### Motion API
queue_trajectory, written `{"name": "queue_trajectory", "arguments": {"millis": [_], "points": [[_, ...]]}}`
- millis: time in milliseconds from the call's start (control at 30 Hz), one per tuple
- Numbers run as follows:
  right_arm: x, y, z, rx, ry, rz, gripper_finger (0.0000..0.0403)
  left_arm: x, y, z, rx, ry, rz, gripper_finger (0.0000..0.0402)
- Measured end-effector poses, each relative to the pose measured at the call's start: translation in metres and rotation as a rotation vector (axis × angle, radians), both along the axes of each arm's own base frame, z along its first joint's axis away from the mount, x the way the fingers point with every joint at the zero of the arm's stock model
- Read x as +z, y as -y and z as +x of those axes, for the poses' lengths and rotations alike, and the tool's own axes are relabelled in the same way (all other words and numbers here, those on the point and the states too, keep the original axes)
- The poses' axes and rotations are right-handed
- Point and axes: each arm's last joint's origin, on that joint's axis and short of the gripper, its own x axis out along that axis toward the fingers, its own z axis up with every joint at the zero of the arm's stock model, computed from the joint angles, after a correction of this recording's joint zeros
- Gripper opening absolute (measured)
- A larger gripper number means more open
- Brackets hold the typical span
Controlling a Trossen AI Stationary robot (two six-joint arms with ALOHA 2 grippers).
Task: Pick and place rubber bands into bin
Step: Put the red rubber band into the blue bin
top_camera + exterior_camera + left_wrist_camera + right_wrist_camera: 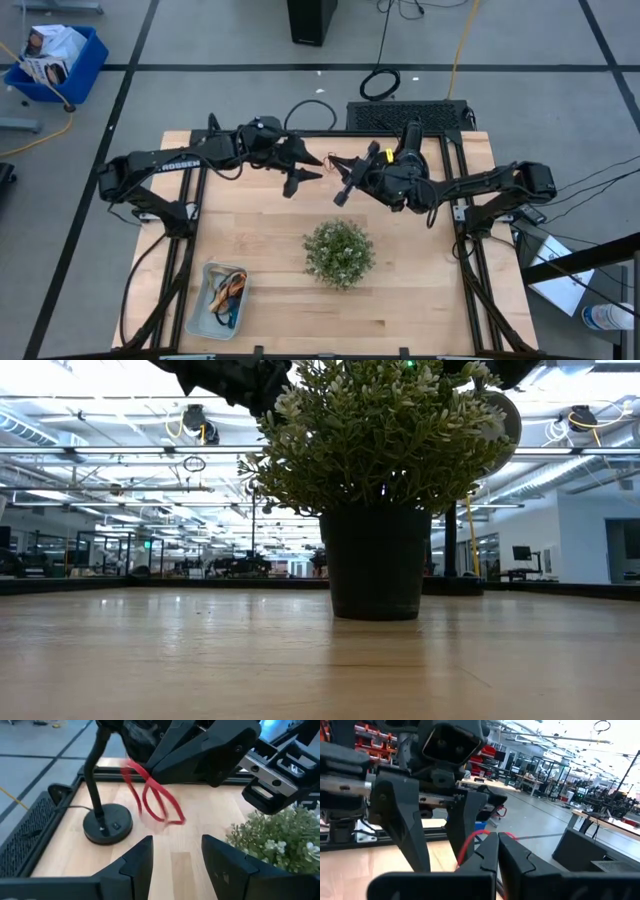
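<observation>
An orange-red rubber band (156, 800) hangs from my right gripper (498, 845), which is shut on it above the far middle of the table (345, 188). My left gripper (175, 855) faces it from the table's left (303, 170). It is open, and its fingers stand short of the band without touching it. The pale bin (200, 318) sits at the near left of the table, with some bulky orange, black and blue things lying in it. In the low view both grippers are hidden behind the plant. My right gripper pinches the rubber band between its two shut fingers at the band's upper end (131, 767). The fingers come about level from the table's right. The rest of the band (167, 812) hangs below them in a slack, twisted loop, clear of the table.
A potted plant (340, 252) stands on the table's near middle, below both grippers. A black stand with a round base (107, 822) rises near the far edge. A dark grated panel (405, 112) lies beyond that edge, and a deep-blue bin (55, 60) sits on the floor.
</observation>
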Motion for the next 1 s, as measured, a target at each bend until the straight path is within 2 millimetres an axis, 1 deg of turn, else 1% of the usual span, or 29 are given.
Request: {"name": "queue_trajectory", "arguments": {"millis": [133, 367, 500, 567, 633, 733, 800, 833, 1000], "points": [[0.0006, 0.0001, -0.0002, -0.001, 0.002, -0.002, 0.0, -0.0008, -0.0007, 0.0014, 0.003, 0.003, 0.002, 0.0175], [-0.0011, 0.0001, -0.0002, -0.001, -0.015, -0.002, 0.0, 0.0083, 0.0032, 0.0061, -0.023, 0.1, 0.004, 0.0175], [-0.0015, 0.0001, -0.0002, -0.002, -0.022, -0.005, 0.0, 0.0086, 0.0032, 0.0062, -0.01, 0.101, -0.01, 0.017], [-0.0024, 0.0001, -0.0001, -0.002, -0.033, -0.005, 0.0, 0.0086, 0.0032, 0.0062, -0.01, 0.101, -0.008, 0.0155], [-0.0031, 0.0001, -0.0001, -0.002, -0.04, -0.005, 0.0, 0.0087, 0.0032, 0.0062, -0.011, 0.102, -0.005, 0.0128], [-0.0032, 0.0001, -0.0001, -0.002, -0.041, -0.004, 0.0, 0.0087, 0.0032, 0.0062, -0.013, 0.102, 0.0, 0.0073], [-0.0032, 0.0001, -0.0001, -0.001, -0.037, 0.002, 0.0, 0.0087, 0.0032, 0.0062, -0.018, 0.103, 0.015, 0.003], [-0.0032, 0.0001, -0.0001, -0.001, -0.037, 0.002, 0.0, 0.0086, 0.0032, 0.0062, -0.019, 0.102, 0.018, 0.0016], [-0.0032, 0.0001, -0.0001, -0.001, -0.036, 0.003, 0.0, 0.0084, 0.0027, 0.0062, 0.002, 0.098, 0.011, 0.0006]]}}
